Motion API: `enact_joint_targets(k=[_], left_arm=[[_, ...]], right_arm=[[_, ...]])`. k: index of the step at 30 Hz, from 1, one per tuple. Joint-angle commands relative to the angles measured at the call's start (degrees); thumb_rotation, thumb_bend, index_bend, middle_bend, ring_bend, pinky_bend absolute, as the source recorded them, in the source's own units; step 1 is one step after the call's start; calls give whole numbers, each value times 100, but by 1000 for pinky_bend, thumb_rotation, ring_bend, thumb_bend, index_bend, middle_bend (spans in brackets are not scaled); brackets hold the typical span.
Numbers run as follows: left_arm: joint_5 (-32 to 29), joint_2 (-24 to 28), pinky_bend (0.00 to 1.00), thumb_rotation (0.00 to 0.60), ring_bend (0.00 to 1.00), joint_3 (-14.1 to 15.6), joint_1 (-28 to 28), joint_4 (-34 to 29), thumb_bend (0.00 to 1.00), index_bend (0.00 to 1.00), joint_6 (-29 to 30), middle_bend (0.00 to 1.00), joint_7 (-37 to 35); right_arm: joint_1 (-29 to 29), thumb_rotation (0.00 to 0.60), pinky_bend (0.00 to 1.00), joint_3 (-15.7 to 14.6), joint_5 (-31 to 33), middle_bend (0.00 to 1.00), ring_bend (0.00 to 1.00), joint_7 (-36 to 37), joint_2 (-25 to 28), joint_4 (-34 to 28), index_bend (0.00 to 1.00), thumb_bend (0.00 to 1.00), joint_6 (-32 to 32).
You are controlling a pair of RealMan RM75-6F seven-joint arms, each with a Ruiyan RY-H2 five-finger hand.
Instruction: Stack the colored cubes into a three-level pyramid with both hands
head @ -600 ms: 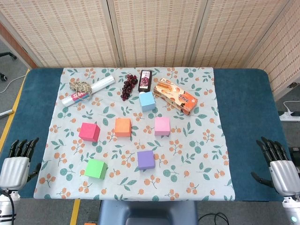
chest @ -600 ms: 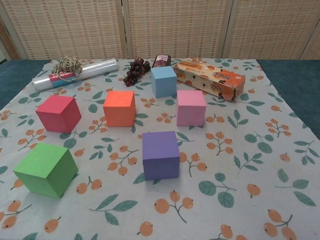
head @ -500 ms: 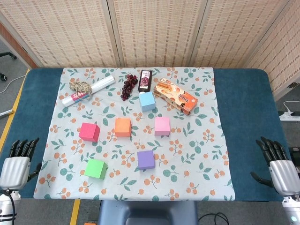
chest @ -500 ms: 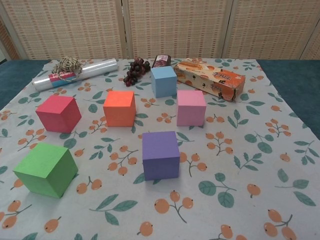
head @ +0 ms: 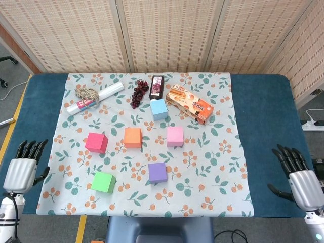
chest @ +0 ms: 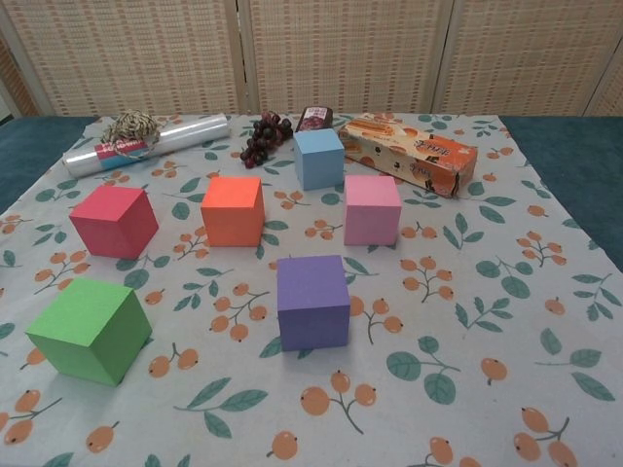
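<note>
Several cubes lie apart on the floral cloth (head: 217,167): light blue (head: 159,109) (chest: 318,158) at the back, then red (head: 96,142) (chest: 113,220), orange (head: 132,137) (chest: 233,209) and pink (head: 175,136) (chest: 372,208) in a row, with green (head: 103,182) (chest: 90,329) and purple (head: 157,172) (chest: 312,300) nearest me. My left hand (head: 21,173) hovers at the table's left front corner, fingers spread, holding nothing. My right hand (head: 300,183) is at the right front corner, also spread and empty. Neither hand shows in the chest view.
Along the cloth's far edge lie a plastic roll (head: 95,98) with a twine bundle (head: 87,93), dark grapes (head: 139,92), a dark packet (head: 157,86) and an orange snack box (head: 190,104). Blue table surface (head: 263,116) flanks the cloth on both sides.
My left hand has risen slightly and edged inward toward the cloth. My right hand has shifted up a little. The cubes have not moved.
</note>
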Motion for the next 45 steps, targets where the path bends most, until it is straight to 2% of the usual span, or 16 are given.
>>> enact_joint_targets(k=[1, 8, 14, 18, 22, 32, 39, 42, 45], left_arm=[[-74, 75, 92, 600, 105, -203, -406, 217, 344, 81, -485, 150, -319], [-264, 78, 97, 600, 98, -388, -1132, 479, 344, 59, -1526, 125, -922], [-537, -82, 76, 600, 5, -481, -1816, 878, 350, 0, -2547, 9, -975], [-706, -243, 70, 600, 0, -438, -2218, 1212, 361, 0, -3233, 0, -1009], [-790, -359, 60, 600, 0, -338, -2450, 1391, 354, 0, -3654, 0, -1005], [-927, -552, 55, 600, 0, -125, -2697, 1638, 349, 0, -4125, 0, -1184], [-843, -746, 93, 600, 1, -39, -2746, 1739, 351, 0, -4030, 0, -1310], [-897, -890, 118, 600, 47, -51, -2785, 1897, 348, 0, -4007, 10, -1299], [-957, -976, 153, 600, 117, -49, -2814, 1981, 343, 18, -4031, 66, -1325]], right_arm=[[108, 600, 0, 20, -113, 0, 0, -42, 141, -191, 0, 0, -62], [277, 600, 0, 68, -216, 0, 0, -94, 280, -453, 0, 0, -191], [382, 600, 0, 79, -184, 0, 0, -122, 294, -549, 0, 0, -350], [425, 600, 0, 97, -139, 0, 0, -121, 270, -562, 0, 0, -403], [437, 600, 0, 123, -21, 0, 0, -112, 263, -555, 0, 0, -445], [530, 600, 0, 171, 161, 0, 0, -55, 235, -527, 0, 0, -608], [592, 600, 0, 185, 241, 0, 0, -26, 186, -496, 0, 0, -714], [600, 600, 0, 185, 245, 0, 0, -30, 186, -493, 0, 0, -714], [591, 600, 0, 180, 257, 0, 0, -34, 191, -494, 0, 0, -701]])
